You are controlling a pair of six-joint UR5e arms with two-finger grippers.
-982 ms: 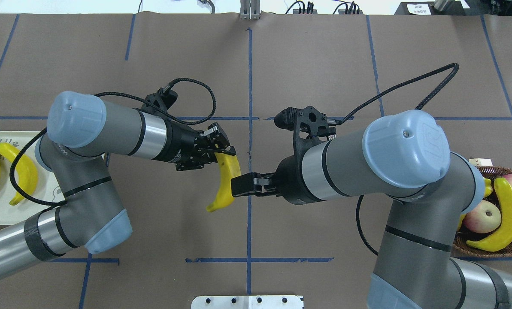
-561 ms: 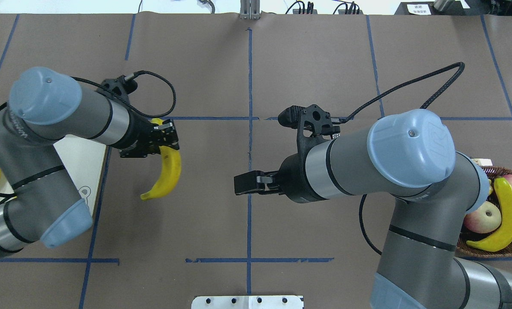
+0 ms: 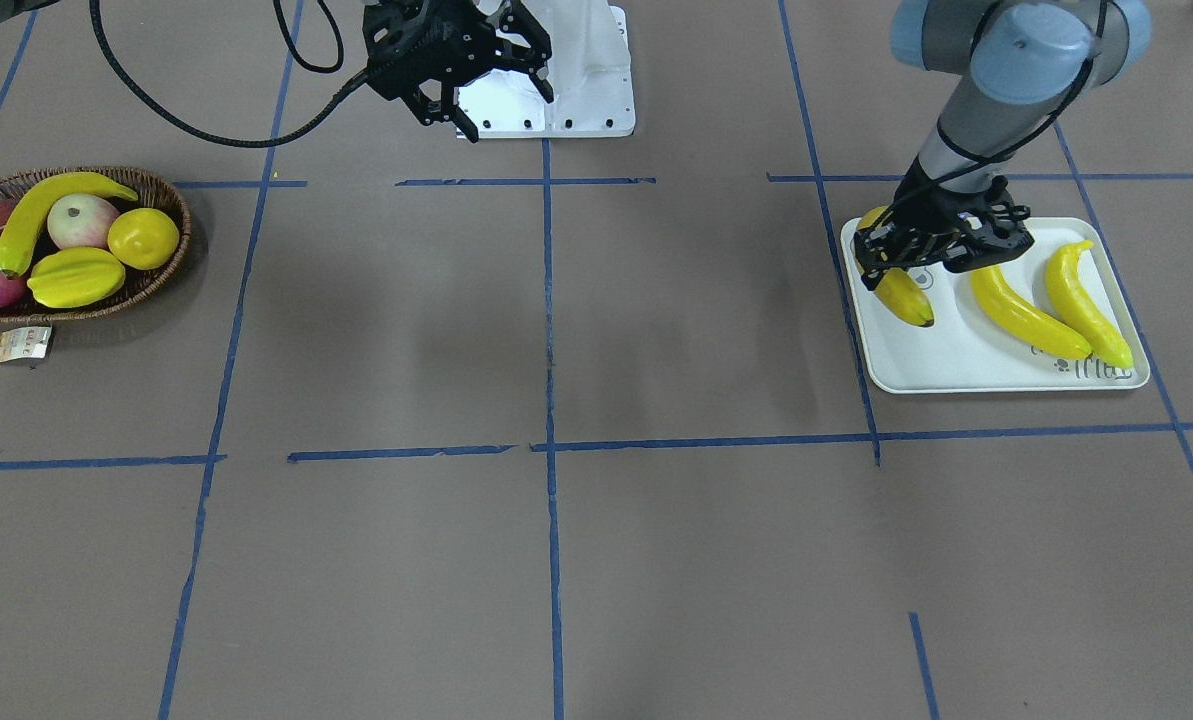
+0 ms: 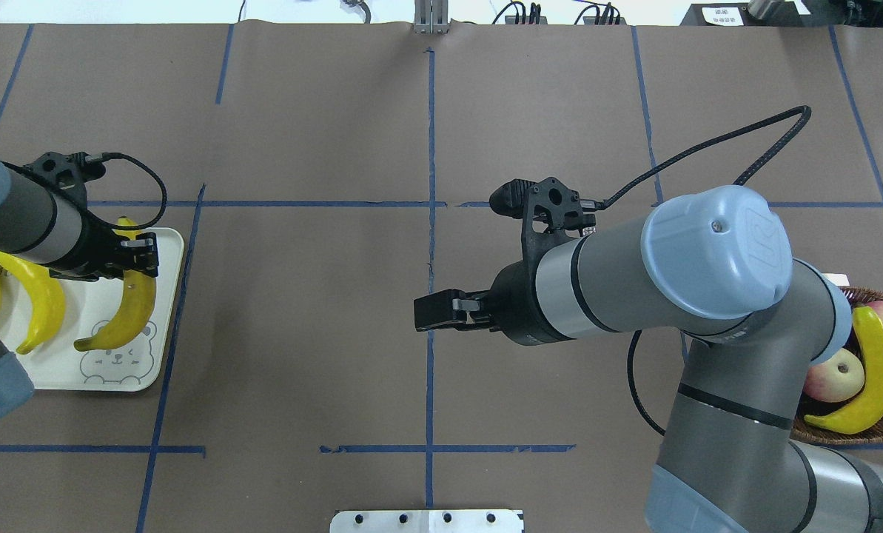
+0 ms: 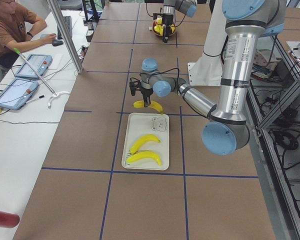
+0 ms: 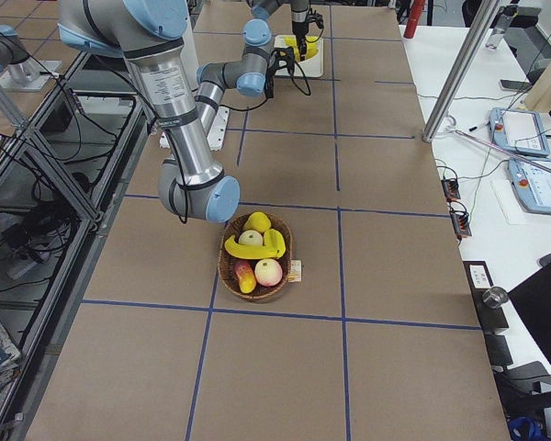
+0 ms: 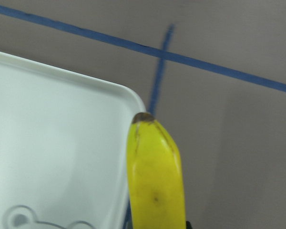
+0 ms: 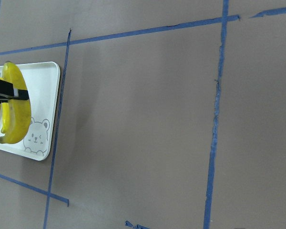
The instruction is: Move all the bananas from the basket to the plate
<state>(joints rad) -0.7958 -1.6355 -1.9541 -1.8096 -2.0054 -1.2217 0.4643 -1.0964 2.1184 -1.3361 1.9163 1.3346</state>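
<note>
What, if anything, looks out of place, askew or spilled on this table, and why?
Nothing is spilled or damaged. One oddity: the banana in the left pincer hangs near a corner of the tray, and in the left wrist view its dark tip shows past the rim.

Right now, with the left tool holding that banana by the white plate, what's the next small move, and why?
Probably lower the left tool while carrying it further in, towards the other bananas, until the held banana rests on the plate, then release. The exterior left view suggests it hangs above the plate's bare end near the bear print, clear of the two bananas lying there.
</note>
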